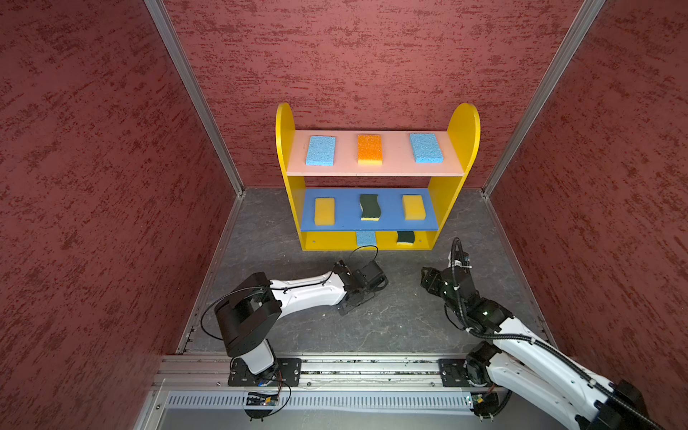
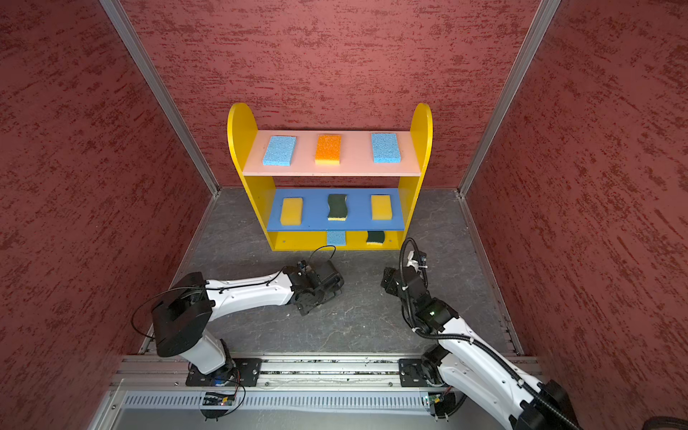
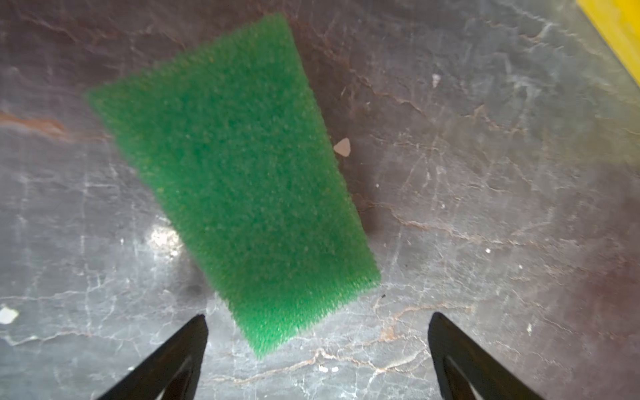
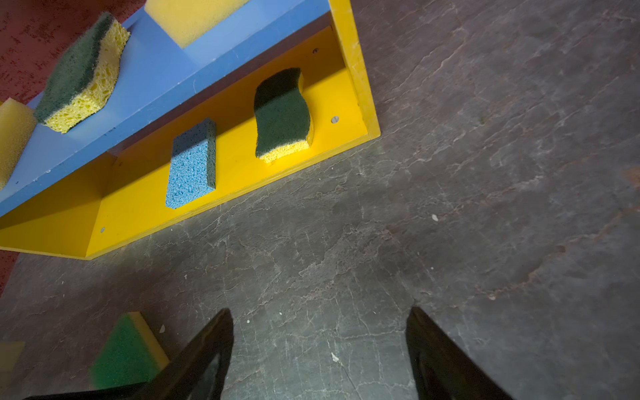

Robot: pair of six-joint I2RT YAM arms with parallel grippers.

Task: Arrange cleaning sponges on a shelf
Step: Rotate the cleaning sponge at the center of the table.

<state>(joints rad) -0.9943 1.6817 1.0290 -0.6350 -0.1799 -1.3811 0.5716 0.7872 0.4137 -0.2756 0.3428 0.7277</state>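
The left gripper [image 3: 318, 316] stood with jaws wide and empty. The green sponge [image 3: 235, 173] lay on the floor just ahead of them, skewed to their line, with its near corner between the tips. A sound grasp required squaring the wrist to the long edges, straddling the width and pinching lightly. The right gripper [image 4: 320, 309], jaws apart and empty, faced the shelf [image 4: 138, 207].

The green sponge [image 3: 235, 180] looks coarse, the floor [image 3: 485, 207] matt
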